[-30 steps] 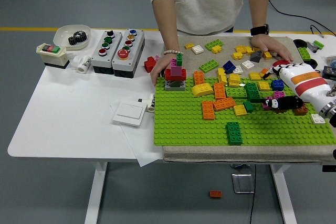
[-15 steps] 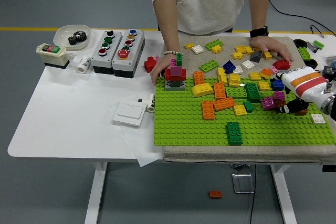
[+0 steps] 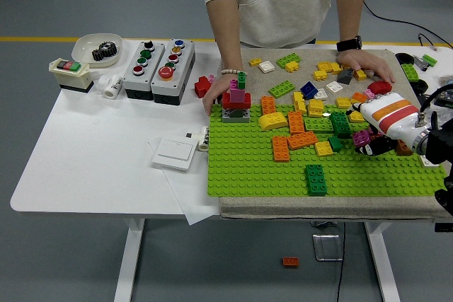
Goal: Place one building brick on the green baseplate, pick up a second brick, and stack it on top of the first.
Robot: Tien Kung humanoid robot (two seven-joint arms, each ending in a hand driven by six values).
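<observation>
Magenta brick (image 3: pixel 362 138) sits at the right hand's (image 3: pixel 374 145) black fingertips, on the green baseplate (image 3: pixel 255 171) near its right end.
Right hand comes in from the right edge, white forearm shell with orange stripe, fingers curled around the magenta brick; can't tell if the grip is firm or just contact. Left hand out of frame. Dark green brick (image 3: pixel 316 179) stands alone near the baseplate's front edge. Orange bricks (image 3: pixel 290 141) and a yellow one (image 3: pixel 272 120) lie mid-plate. Person at the far side: one hand (image 3: pixel 214 95) by a small stacked tower (image 3: pixel 237 101) at the plate's back-left corner, other hand (image 3: pixel 362 61) flat among loose bricks on the mat.
</observation>
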